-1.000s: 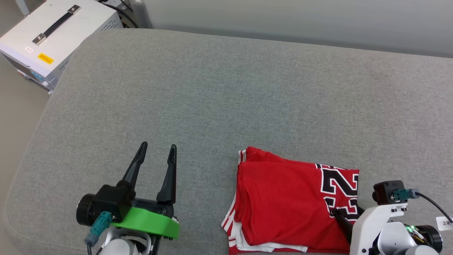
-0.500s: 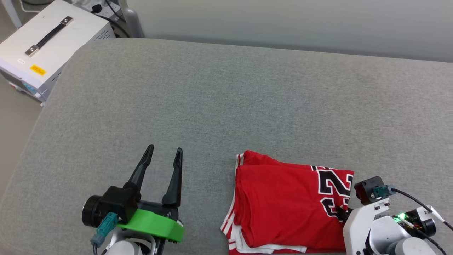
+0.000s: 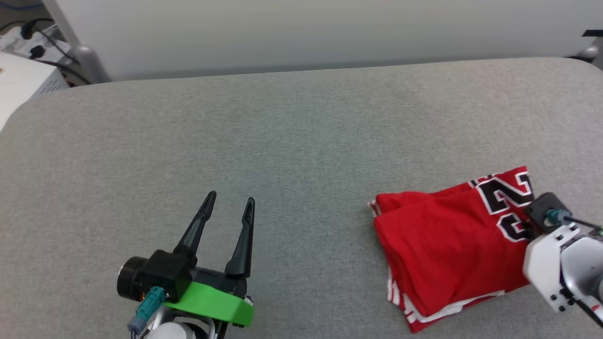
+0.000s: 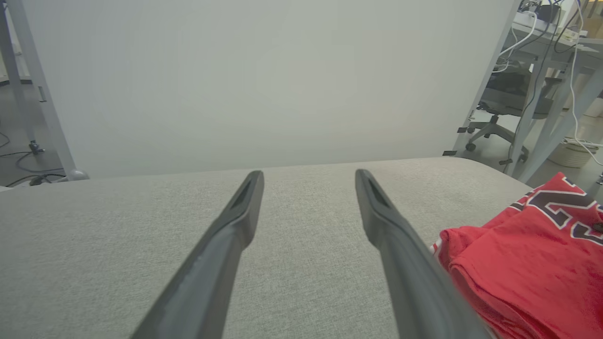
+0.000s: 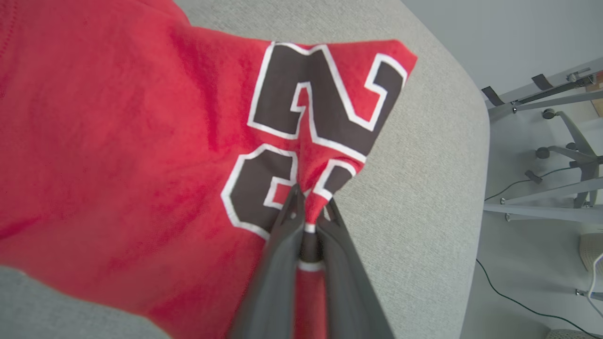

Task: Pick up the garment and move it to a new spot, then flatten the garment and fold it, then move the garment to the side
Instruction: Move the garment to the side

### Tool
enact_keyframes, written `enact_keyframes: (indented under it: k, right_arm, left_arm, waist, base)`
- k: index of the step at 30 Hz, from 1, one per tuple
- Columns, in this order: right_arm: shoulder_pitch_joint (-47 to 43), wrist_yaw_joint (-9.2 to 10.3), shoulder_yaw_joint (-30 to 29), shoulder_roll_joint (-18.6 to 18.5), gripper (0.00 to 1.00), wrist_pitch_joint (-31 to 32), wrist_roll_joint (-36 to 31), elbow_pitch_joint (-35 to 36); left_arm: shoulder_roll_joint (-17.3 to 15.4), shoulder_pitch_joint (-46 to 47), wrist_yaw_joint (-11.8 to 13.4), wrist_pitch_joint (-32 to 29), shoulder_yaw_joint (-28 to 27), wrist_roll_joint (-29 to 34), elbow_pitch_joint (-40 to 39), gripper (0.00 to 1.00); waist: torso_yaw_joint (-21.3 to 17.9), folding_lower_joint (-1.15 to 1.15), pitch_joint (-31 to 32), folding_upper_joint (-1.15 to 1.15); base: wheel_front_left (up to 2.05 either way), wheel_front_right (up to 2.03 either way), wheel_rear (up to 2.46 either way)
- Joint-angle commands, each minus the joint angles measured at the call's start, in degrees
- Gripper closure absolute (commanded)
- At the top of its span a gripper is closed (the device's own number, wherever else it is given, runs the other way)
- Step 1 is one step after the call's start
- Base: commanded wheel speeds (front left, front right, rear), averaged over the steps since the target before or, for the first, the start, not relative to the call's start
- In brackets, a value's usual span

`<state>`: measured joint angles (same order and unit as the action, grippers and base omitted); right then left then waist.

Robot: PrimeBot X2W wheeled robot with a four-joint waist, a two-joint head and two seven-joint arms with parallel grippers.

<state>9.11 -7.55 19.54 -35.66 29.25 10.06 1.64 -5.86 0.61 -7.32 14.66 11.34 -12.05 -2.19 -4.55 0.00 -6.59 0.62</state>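
Folded garment [image 3: 443,245] pinched at its edge
My right gripper [image 5: 309,203] clamps the lettered edge; left gripper [image 3: 231,197] gapes empty; cloth looks limp, light.

The garment [image 5: 118,141] bears a dark, white-outlined "2"; the digit beside it is crumpled.

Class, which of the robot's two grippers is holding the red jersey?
The right gripper, pinched shut on the jersey; the left gripper is open, holding nothing.

part of the numerals [image 3: 500,203] on the garment [image 3: 443,245] behind the right arm's camera [image 3: 541,213] (head view, right edge)
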Motion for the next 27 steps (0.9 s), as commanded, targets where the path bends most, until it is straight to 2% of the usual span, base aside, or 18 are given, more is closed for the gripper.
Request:
enact_keyframes:
  k: [1,6,12,17,22,27]
  right_arm:
    - [1.4,0.06,-0.73,-1.62,1.0,-0.03,-0.05,-0.08]
    - [3.78,0.06,-2.33,-8.32,1.0,-1.71,0.22,-3.04]
    - [5.98,0.06,-8.57,-11.75,1.0,-6.01,-0.4,-9.38]
    - [8.12,0.06,-17.51,-11.4,1.0,-11.71,-3.15,-16.64]
    - [10.92,0.06,-25.94,-8.74,1.0,-16.59,-5.89,-23.81]
    - [13.66,0.06,-30.86,-6.06,1.0,-19.24,-7.89,-28.21]
  left_arm:
    - [-0.5,0.77,-0.17,0.34,0.49,0.61,-0.45,0.0]
    - [-1.76,3.1,-0.17,0.34,2.61,1.12,-2.13,0.0]
    - [-4.29,6.39,-0.17,0.34,3.75,1.79,-5.0,0.0]
    - [-6.81,8.84,-0.17,0.34,4.22,2.03,-7.46,0.0]
    - [-8.86,10.77,-0.17,0.34,4.17,2.12,-9.66,0.0]
    - [-9.83,11.83,-0.17,0.34,3.76,2.25,-11.55,0.0]
  waist:
    - [-5.68,0.0,-3.21,-0.62]
    - [-8.95,0.0,-8.23,-0.62]
    - [-10.45,0.0,-14.95,-0.62]
    - [-9.97,0.0,-19.82,-0.62]
    - [-8.72,0.0,-23.62,-0.62]
    - [-7.82,0.0,-26.57,-0.62]
  base:
    - [0.0,0.0,0.0]
    - [0.0,0.0,0.0]
    - [0.0,0.0,0.0]
    - [0.0,0.0,0.0]
    - [0.0,0.0,0.0]
    - [0.0,0.0,0.0]
